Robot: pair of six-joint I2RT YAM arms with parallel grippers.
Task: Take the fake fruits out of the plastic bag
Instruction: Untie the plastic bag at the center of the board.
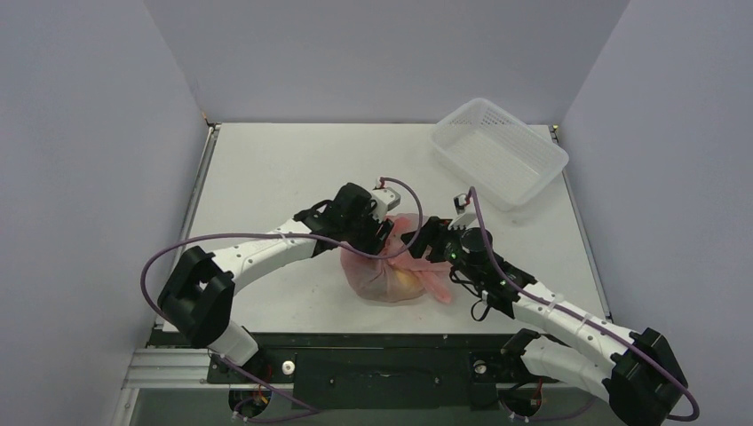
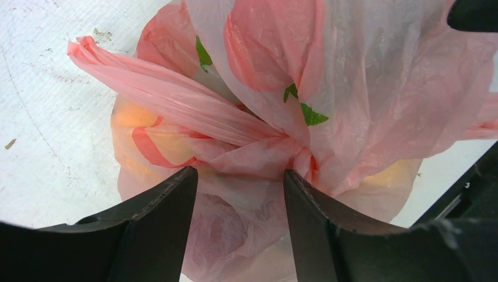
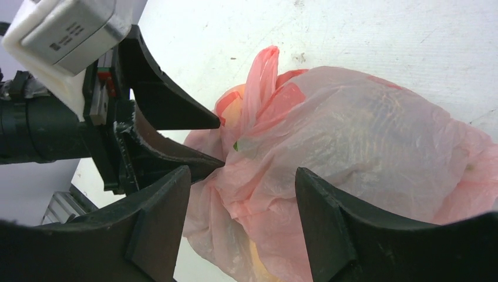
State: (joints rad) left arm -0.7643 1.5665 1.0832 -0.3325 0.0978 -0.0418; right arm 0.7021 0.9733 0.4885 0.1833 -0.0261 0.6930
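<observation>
Translucent pink plastic bag (image 2: 352,117) with red-and-green prints, orange-yellow fruit (image 2: 126,126) glowing through, white basket (image 1: 499,151).

The thin translucent pink crinkly plastic bag (image 1: 391,271) lies on the flat white table (image 1: 284,169), between the two grippers. The left gripper (image 2: 239,173) has its jaws apart, one on either side of the bag's twisted knot (image 2: 276,147). A handle loop (image 2: 147,82) runs off ahead and to the left of these jaws. An orange-yellow round plastic fruit (image 2: 126,117) sits in the bag, just beyond the left jaw. The right gripper (image 3: 242,173) has its jaws spread, with the bulk of the bag ahead of and between them, and the left gripper's fingertips are just to their left. The white perforated plastic basket (image 1: 499,151) stands well beyond both pairs of jaws, off to the right and apart from the bag.
</observation>
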